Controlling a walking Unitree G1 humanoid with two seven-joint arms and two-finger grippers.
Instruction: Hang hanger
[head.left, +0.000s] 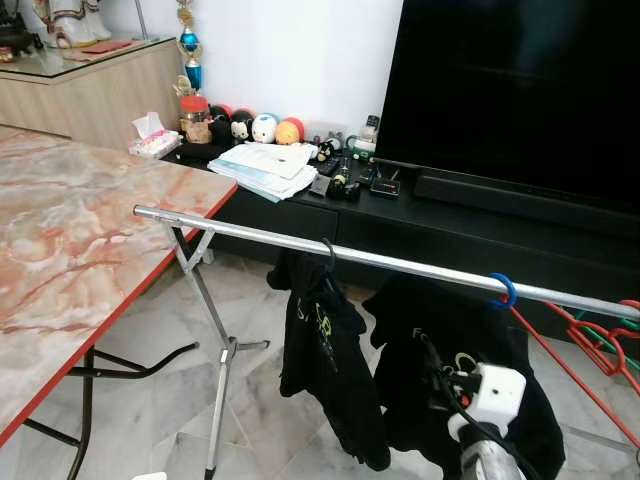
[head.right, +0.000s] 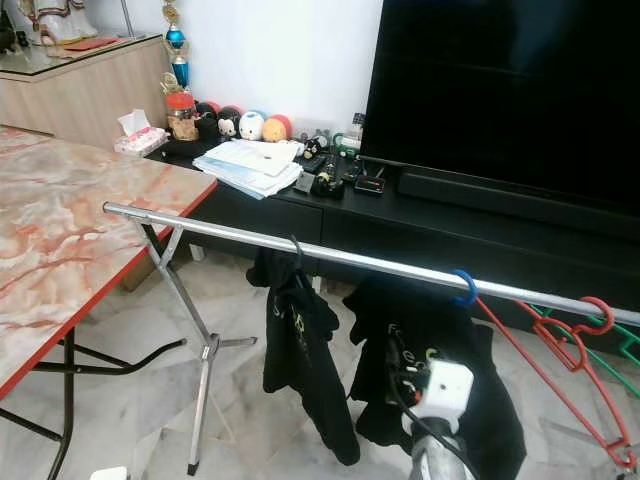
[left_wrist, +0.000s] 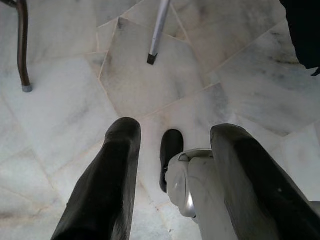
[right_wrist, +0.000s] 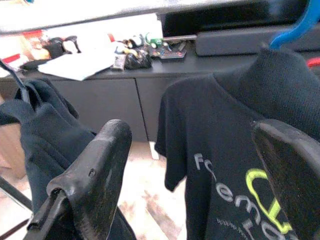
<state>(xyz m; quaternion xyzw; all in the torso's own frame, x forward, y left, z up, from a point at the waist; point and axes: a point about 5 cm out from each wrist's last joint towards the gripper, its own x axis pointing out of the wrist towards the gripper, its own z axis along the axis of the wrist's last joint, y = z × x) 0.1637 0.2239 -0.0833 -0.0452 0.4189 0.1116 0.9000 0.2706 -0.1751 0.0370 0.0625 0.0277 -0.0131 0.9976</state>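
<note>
Both grippers have their jaws spread with nothing between them. On the right gripper (right_wrist: 192, 187) the 2 black fingers (right_wrist: 95, 175) stand wide apart, aimed at the black T-shirt with grey and lime lettering (right_wrist: 235, 150), which hangs from the blue plastic hanger (head.left: 503, 290) on the long silver metal rail (head.left: 330, 250) of the drying rack. From the head camera the right arm's white wrist block (head.left: 490, 392) rises at 5 o'clock, in front of that T-shirt's lower half. The left gripper (left_wrist: 172, 170) points down at the pale marble tile floor (left_wrist: 75, 125), its 2 black fingers (left_wrist: 107, 180) parted, with the robot's own black and white foot (left_wrist: 172, 155) below it, a silver rack leg tip (left_wrist: 155, 35) and a dark table leg (left_wrist: 22, 50) nearby.

A second dark garment (head.left: 325, 365) hangs from a black hanger hook (head.left: 329, 255) at about the rail's middle, just to the blue hanger's 9 o'clock side. At 3 o'clock, 2 bare hangers sit on the rail's far end: a red wire hanger (head.right: 585, 345) and a green one (head.right: 625, 345) behind it. The red-edged marble-pattern table (head.left: 70, 240) lies at 9 o'clock. Behind the rail, at 12 o'clock, a low black TV cabinet (head.left: 300, 215) carries a stack of white papers (head.left: 268, 168), small round toy figures (head.left: 262, 128) and remote controls (head.left: 385, 185), under a large black television screen (head.left: 520, 90).
</note>
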